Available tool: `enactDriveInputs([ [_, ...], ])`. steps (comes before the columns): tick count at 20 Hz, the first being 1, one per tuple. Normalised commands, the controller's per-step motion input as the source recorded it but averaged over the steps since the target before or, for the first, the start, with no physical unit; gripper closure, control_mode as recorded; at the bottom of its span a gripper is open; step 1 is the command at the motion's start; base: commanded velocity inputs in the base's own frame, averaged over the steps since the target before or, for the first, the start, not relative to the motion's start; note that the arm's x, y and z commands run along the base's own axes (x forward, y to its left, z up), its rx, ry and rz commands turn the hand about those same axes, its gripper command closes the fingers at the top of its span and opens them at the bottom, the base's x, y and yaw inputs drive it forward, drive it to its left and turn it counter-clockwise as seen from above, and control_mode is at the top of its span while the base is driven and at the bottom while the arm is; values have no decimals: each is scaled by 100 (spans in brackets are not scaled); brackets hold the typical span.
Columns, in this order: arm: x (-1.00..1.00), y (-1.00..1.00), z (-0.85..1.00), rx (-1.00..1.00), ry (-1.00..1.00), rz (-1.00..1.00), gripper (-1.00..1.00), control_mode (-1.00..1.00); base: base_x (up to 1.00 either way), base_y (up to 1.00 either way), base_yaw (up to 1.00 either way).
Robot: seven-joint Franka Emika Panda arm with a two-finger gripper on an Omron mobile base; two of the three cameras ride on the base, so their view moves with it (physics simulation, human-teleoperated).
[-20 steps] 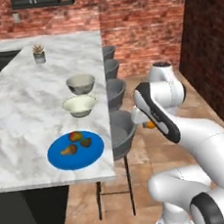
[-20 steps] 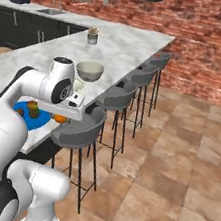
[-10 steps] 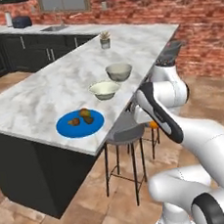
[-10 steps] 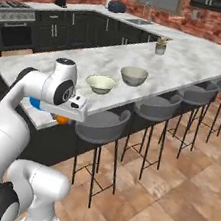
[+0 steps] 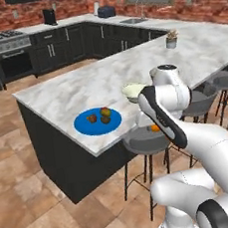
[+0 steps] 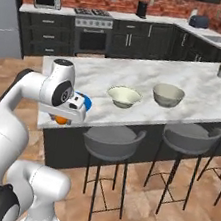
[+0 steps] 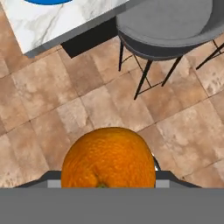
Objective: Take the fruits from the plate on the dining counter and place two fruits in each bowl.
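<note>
The biggest danger we see concerns the orange (image 7: 108, 158): the end effector (image 6: 63, 119) is partly closed around it and holds it off the edge of the table (image 5: 102, 82), over the tiled floor (image 7: 52, 113) and near a grey bar stool (image 7: 168, 26). If the grip slips during the swing back to the bowls, we judge that the orange would fall to the floor or onto the stool seat and roll away, out of reach. A round, smooth fruit between two small fingers can also turn in the grip, so a fast move of the arm seems risky to us. A second danger is the arm itself: it passes close to the table edge, and a low path could hit the edge or push a bowl.

Now the containers, from large to small. The blue plate (image 5: 85, 125) lies near the corner of the table and carries three fruits close together: a mango (image 5: 104, 111), a dark kiwi-like fruit (image 5: 105, 119) and a brown fruit (image 5: 92, 119). The cream-white bowl (image 6: 124, 96) stands further along the table, and we see nothing in it. The grey bowl (image 6: 168, 95) stands beside it, apart, and also looks empty.
</note>
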Motion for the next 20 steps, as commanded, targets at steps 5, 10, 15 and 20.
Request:
enactDriveInputs([
  [5, 0, 0, 0, 0, 0, 0, 100, 100, 45, -98, 55],
  [10, 0, 0, 0, 0, 0, 0, 100, 100, 35, -99, 52],
  [15, 0, 0, 0, 0, 0, 0, 100, 100, 34, -65, 35],
  [20, 0, 0, 0, 0, 0, 0, 100, 100, 43, -14, 19],
])
